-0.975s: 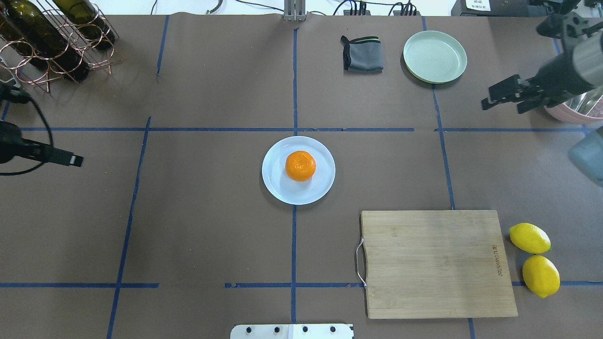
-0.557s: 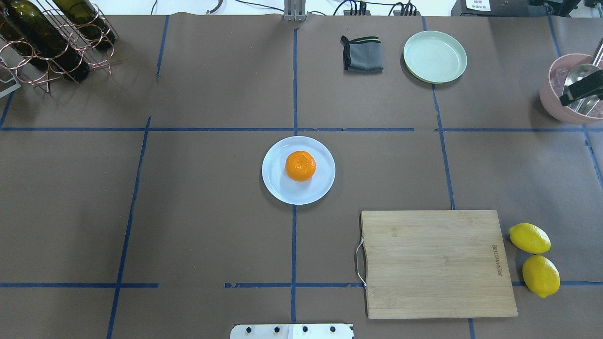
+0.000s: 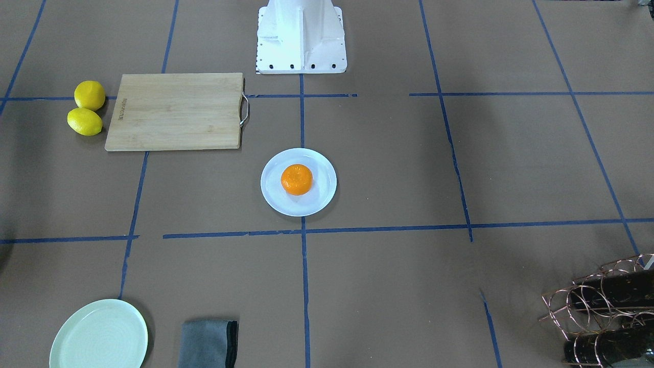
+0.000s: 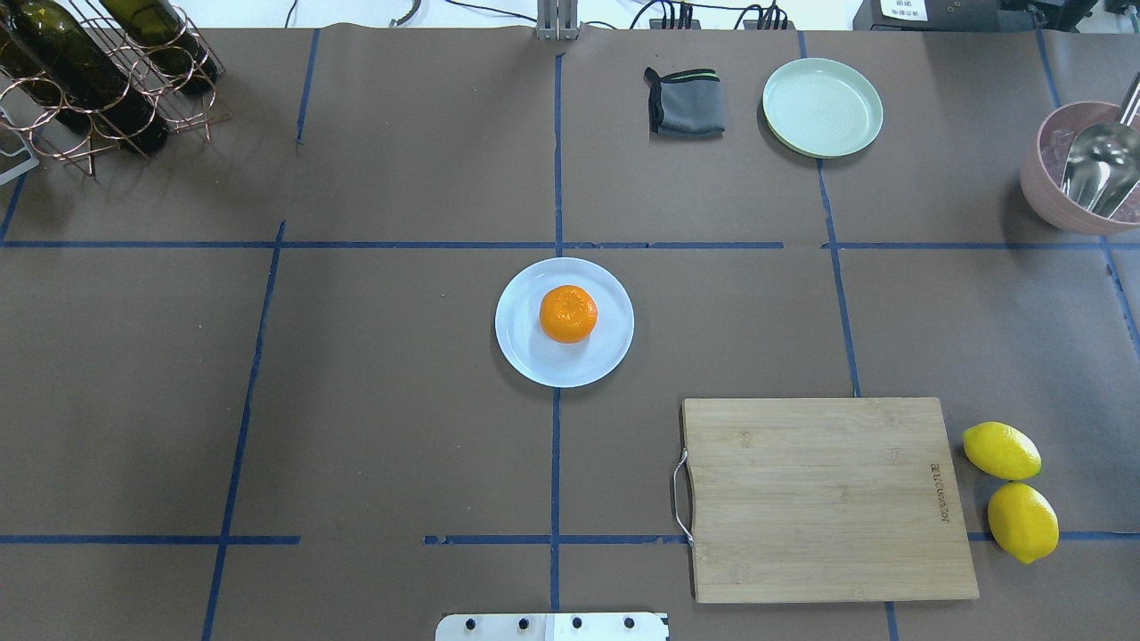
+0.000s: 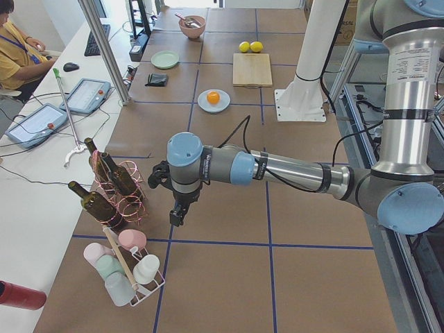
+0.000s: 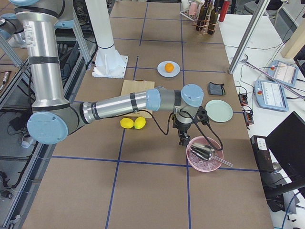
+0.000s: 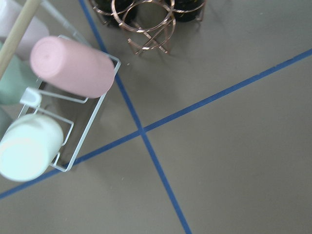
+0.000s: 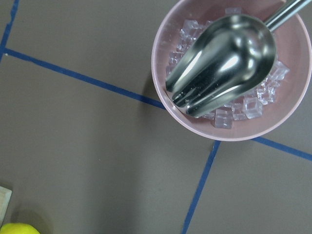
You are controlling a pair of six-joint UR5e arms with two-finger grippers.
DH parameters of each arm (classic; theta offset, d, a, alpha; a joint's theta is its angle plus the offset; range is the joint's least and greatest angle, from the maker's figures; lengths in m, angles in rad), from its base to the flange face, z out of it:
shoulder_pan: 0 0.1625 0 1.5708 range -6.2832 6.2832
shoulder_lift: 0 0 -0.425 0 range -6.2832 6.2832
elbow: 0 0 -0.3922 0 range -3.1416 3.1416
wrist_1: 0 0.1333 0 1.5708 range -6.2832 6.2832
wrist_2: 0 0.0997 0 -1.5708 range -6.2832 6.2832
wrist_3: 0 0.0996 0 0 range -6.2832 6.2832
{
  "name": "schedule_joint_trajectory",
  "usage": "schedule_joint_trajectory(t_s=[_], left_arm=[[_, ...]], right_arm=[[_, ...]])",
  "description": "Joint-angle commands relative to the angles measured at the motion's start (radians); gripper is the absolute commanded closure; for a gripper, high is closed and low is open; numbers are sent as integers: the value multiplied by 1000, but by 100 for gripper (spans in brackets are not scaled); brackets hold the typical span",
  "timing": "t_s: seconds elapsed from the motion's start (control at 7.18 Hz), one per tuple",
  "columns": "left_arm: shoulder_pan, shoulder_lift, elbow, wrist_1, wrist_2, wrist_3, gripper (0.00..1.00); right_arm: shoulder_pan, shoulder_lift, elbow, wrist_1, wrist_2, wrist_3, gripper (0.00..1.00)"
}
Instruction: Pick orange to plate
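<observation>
The orange (image 4: pixel 568 313) sits in the middle of the pale bluish-white plate (image 4: pixel 533 358) at the table's centre, also seen in the front view as orange (image 3: pixel 296 179) on plate (image 3: pixel 318 202). No gripper is near it. My left gripper (image 5: pixel 177 216) hangs over the table's left end beside the bottle rack, far from the plate; I cannot tell whether it is open or shut. My right gripper (image 6: pixel 182 141) hangs over the right end by the pink bowl; its state I cannot tell either. Neither wrist view shows fingers.
A bamboo cutting board (image 4: pixel 828 499) lies front right with two lemons (image 4: pixel 1001 450) beside it. A mint-green plate (image 4: pixel 822 107) and grey cloth (image 4: pixel 684 102) lie at the back. A pink bowl (image 4: pixel 1038 191) holds ice and a scoop. A wine rack (image 4: pixel 89 80) stands back left.
Both arms have pulled outward and left the overhead view; a second ago each showed at its edge. The orange and plate have not moved.
</observation>
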Motion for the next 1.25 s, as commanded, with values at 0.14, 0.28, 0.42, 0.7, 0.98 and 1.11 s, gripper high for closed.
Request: schedule_joint_trajectory(t_s=[0.14,0.28,0.42,0.7,0.98,1.11], left_arm=[[-9,-10,23,85,-15,-3,0],[-8,8,37,77,-72,-66,0],[-8,40,32,70,-79,-71,0],[-8,40,23,70,-79,-115,0],[-9,40,6,71,-72,-119,0],[-8,48,23,68,-76,-117,0]], right_arm=[[23,-11,-16,-24,2,-16,0],[24,-9,-9,-71,-1,-2,0],[24,-12,-13,-62,-3,106,0],[23,-15,-27,-49,-3,147,0],[23,-26,-36,-13,-4,142,0],[23,-40,-39,-13,0,151,0]])
